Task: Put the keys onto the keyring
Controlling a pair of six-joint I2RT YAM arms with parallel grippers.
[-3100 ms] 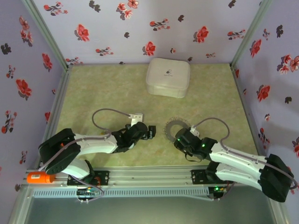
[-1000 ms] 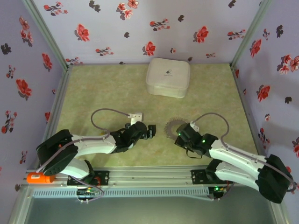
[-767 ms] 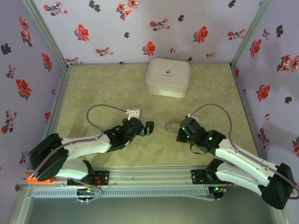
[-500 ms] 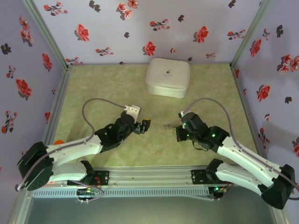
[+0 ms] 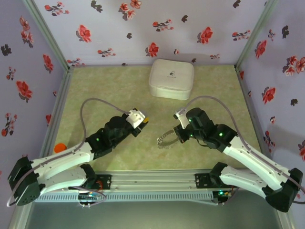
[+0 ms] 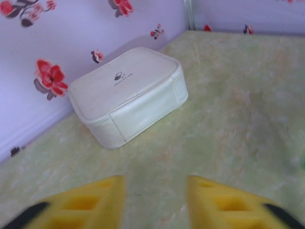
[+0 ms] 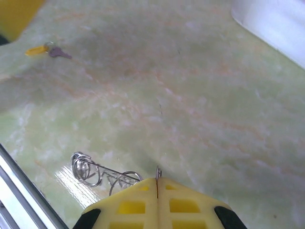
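My right gripper is shut on the thin edge of the keyring, whose silvery wire loops hang to the left of the fingers above the table. From above, the keyring dangles left of the right gripper. One key, with a yellow-orange head, lies flat on the table far ahead to the left. The green-headed key is out of view. My left gripper is open with nothing between its yellow fingers, held above the table; from above, the left gripper sits left of the keyring.
The white rounded square box stands at the back centre, seen ahead of the left fingers as the white box. Floral walls close in three sides. The metal rail runs along the near edge. A small orange object sits at the left.
The right gripper has risen and lifted the keyring off the table, so it now hangs instead of lying flat. The left arm has lifted its gripper almost straight up.
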